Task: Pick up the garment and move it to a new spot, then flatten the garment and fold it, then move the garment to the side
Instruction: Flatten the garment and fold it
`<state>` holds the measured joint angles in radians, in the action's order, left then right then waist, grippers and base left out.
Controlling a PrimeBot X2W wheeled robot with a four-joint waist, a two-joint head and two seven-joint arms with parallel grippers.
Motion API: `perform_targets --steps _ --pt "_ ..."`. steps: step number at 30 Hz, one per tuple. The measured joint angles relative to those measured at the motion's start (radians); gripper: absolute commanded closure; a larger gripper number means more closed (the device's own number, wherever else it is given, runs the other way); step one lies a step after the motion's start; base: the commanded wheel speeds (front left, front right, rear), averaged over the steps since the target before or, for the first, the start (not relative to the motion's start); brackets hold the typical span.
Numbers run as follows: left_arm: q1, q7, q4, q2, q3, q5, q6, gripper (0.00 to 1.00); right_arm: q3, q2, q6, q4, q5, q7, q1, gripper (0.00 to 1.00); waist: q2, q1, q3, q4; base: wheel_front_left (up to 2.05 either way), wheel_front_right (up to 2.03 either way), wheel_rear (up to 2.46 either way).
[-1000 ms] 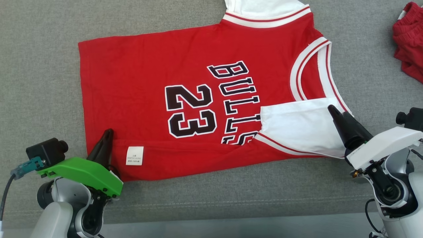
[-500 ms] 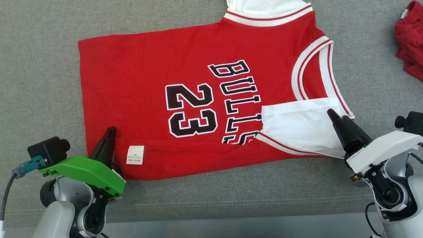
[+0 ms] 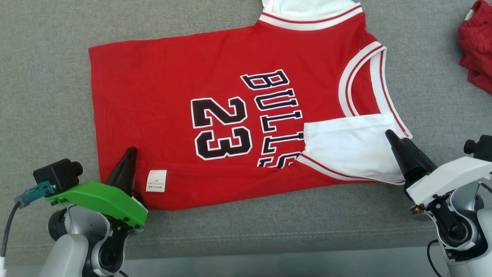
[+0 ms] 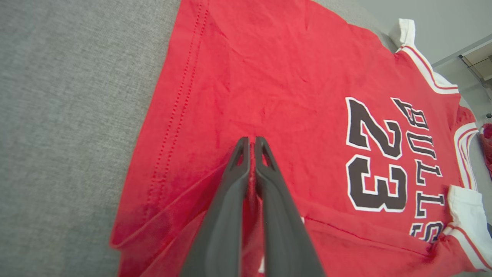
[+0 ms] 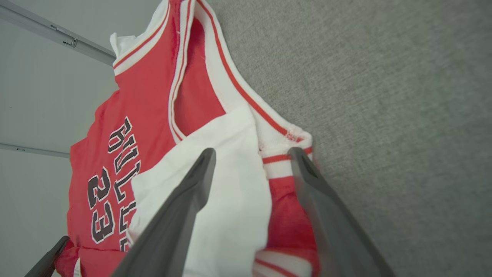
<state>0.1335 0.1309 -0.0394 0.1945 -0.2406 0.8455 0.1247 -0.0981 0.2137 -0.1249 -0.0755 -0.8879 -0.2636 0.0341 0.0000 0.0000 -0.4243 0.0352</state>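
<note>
I see the jersey lying flat on the grey table, its near edge folded over. My left hand is clenched on the jersey's folded hem corner. My right hand is released, jaws wide either side of the white sleeve. A red bundle lies well apart at far right.

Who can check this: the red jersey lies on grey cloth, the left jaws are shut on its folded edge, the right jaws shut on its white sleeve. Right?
Wrong on the right gripper: the right wrist view shows its jaws open, standing over the white sleeve. The red jersey does lie on grey cloth, with the left gripper shut on its folded edge.
</note>
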Motion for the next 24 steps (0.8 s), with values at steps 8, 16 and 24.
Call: perform_targets --steps 8,16,24 --pt "0.0 0.0 -0.001 -0.009 0.0 -0.005 0.0 1.0 -0.003 0.0 0.0 -0.002 0.0 0.0 -0.002 0.0 0.0 0.0 0.002 0.0 0.0 0.0 0.0" --pt "0.0 0.009 -0.002 -0.021 -0.012 -0.006 0.0 1.0 -0.012 0.006 0.0 -0.009 0.009 -0.001 -0.002 0.0 0.0 0.0 0.003 0.017 0.0 0.0 0.0" --pt "0.0 0.008 -0.001 -0.032 -0.01 -0.006 0.0 1.0 -0.036 0.008 0.0 -0.012 0.026 -0.012 0.006 0.0 0.0 0.0 0.006 0.031 0.0 0.0 0.0"
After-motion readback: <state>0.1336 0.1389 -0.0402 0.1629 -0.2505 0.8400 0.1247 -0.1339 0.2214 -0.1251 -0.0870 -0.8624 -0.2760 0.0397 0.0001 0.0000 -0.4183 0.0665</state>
